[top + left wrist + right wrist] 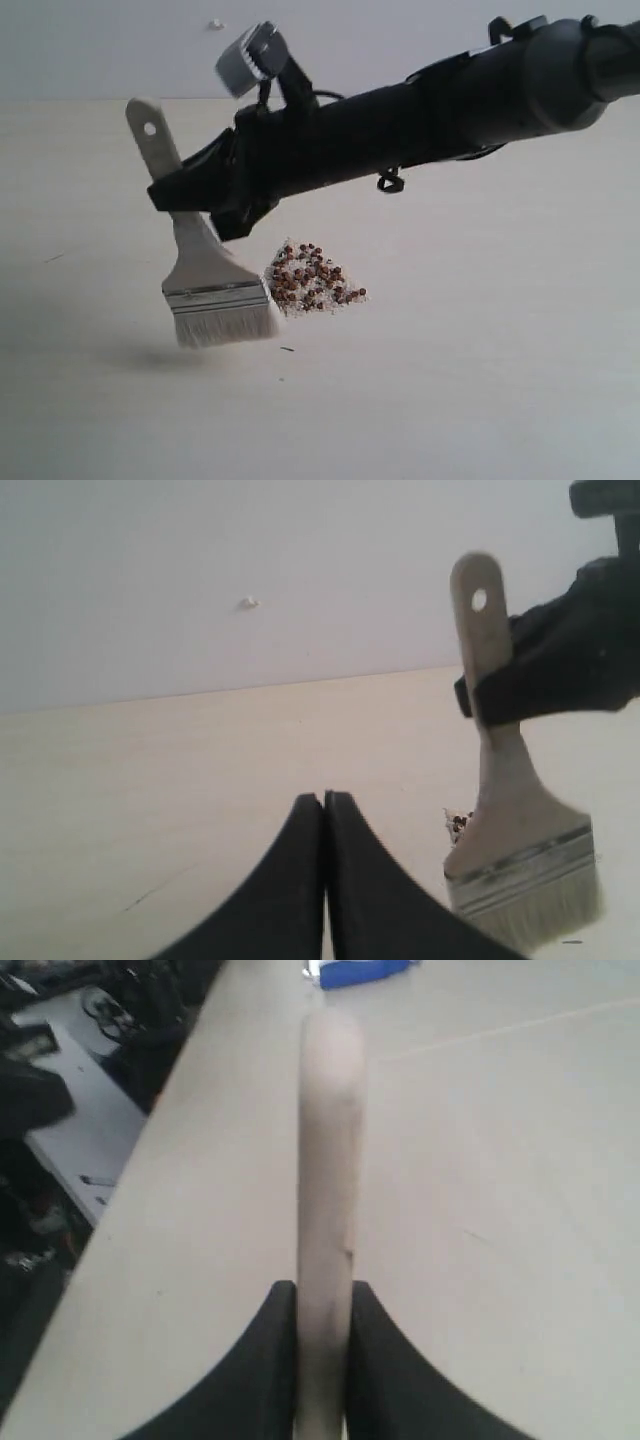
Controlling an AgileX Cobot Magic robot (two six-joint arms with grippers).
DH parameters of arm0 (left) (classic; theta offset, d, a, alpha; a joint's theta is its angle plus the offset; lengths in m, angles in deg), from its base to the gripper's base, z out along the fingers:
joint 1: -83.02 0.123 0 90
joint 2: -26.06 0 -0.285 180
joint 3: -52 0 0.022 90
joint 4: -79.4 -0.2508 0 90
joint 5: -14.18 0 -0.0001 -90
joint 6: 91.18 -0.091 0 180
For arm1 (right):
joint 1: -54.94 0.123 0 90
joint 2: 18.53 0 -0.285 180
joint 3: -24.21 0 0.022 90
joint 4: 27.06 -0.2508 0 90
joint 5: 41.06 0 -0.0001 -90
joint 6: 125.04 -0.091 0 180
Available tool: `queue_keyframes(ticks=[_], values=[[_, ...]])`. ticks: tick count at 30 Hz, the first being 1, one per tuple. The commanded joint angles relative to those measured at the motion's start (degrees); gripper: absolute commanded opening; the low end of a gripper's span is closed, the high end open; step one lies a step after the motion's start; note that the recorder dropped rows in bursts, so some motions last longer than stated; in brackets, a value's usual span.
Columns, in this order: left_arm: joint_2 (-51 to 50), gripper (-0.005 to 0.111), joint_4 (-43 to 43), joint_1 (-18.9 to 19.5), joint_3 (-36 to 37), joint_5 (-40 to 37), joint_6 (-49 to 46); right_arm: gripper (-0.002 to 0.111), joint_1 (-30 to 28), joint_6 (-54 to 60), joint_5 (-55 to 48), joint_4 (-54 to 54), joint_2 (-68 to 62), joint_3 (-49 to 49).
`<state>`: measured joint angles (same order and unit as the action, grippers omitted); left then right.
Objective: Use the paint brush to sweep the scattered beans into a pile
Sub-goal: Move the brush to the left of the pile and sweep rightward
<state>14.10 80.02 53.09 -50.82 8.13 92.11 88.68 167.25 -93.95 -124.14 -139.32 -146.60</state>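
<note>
The beans (312,278) lie heaped on the desk (480,380), the paint brush (212,285) just beside them, its handle clamped in the right end effector (185,197). The left end effector (325,815) is pressed together, empty. Sweeping looks nearly finished; a tidying stroke may remain.

Premises read as a robotics lab or test room. Evidence: a black robot arm (450,100) working over a bare pale table (480,400) before a plain light wall (90,45). Dark equipment and cables (110,1010) (blurred, not identifiable) are crowded beyond the table edge.
</note>
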Motion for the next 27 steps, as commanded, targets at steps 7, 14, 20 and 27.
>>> queue_keyframes(ticks=[7, 14, 20, 27], values=[[0.2, 0.0, 0.5, 0.1, 0.0, 0.1, 0.1, 0.0, 8.3, 3.1, 18.0, -2.9, 0.2, 0.7], [0.2, 0.0, 0.5, 0.1, 0.0, 0.1, 0.1, 0.0, 8.9, -6.1, 25.4, -2.9, 2.4, -1.3], [0.2, 0.0, 0.5, 0.1, 0.0, 0.1, 0.1, 0.0, 11.2, -16.7, 34.5, -2.9, 4.3, -2.2], [0.2, 0.0, 0.5, 0.1, 0.0, 0.1, 0.1, 0.0, 20.1, -24.1, 69.4, -2.9, 6.7, -8.1]])
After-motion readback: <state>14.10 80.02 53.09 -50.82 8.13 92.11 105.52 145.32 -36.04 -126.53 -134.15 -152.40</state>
